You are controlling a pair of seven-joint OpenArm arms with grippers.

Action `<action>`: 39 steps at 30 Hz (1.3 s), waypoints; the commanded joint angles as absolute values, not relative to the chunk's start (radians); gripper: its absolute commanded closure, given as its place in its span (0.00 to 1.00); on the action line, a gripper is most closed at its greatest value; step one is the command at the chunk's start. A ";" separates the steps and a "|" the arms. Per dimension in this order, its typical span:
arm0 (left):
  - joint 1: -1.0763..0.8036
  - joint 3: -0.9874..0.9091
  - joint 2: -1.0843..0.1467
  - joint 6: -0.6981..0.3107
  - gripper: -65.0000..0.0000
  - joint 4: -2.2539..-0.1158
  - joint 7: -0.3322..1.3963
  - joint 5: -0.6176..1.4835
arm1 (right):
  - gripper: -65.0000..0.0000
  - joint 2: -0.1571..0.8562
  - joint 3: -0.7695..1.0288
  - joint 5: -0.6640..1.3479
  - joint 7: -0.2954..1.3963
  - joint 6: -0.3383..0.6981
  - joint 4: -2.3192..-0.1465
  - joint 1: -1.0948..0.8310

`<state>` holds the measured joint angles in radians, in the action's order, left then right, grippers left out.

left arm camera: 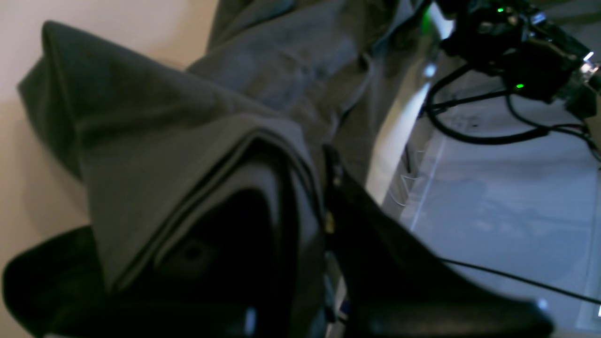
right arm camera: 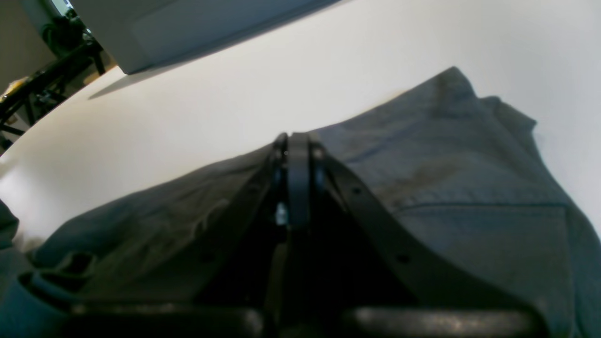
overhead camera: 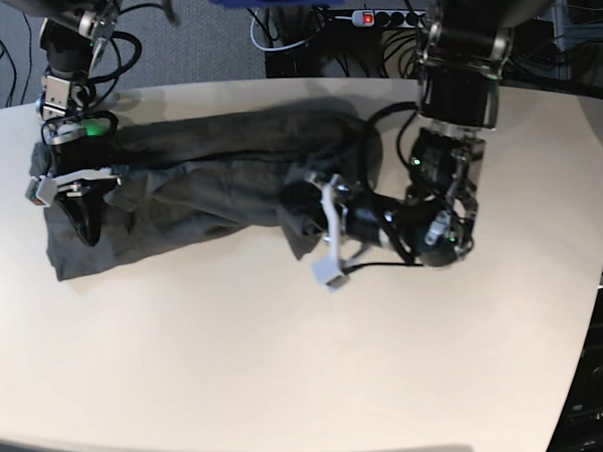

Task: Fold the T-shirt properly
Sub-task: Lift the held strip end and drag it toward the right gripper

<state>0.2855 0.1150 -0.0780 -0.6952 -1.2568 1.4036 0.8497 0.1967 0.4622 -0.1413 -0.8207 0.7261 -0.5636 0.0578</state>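
- Dark grey thin-fabric T-shirt (overhead camera: 210, 190) stretched lengthwise across pale straight-edged table (overhead camera: 288, 367).
- Near its right end, folded edge pinched by left gripper (overhead camera: 303, 218).
- At opposite end, right gripper (overhead camera: 84, 223) pressed together on raised cloth.

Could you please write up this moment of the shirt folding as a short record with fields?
garment: T-shirt, dark grey, bunched in a long band across the far half of the table
left gripper: shut on a fold of the shirt near its right end, cloth draped over the fingers
right gripper: shut, holding the shirt's end above the table on the base view's left
fold state: not yet a neat rectangle, fabric creased
background: cables and a power strip behind the table
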 commanded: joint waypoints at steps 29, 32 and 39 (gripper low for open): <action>0.328 0.084 -0.433 -0.698 0.96 -1.276 1.396 1.184 | 0.99 0.143 0.409 -0.282 -0.572 0.696 -0.519 0.038; 0.329 0.084 -0.479 -0.698 0.96 -1.276 1.396 1.213 | 0.99 0.143 0.404 -0.282 -0.565 0.674 -0.519 0.038; 0.332 0.081 -0.559 -0.698 0.96 -1.279 1.396 1.250 | 0.99 0.143 0.403 -0.282 -0.565 0.628 -0.519 0.039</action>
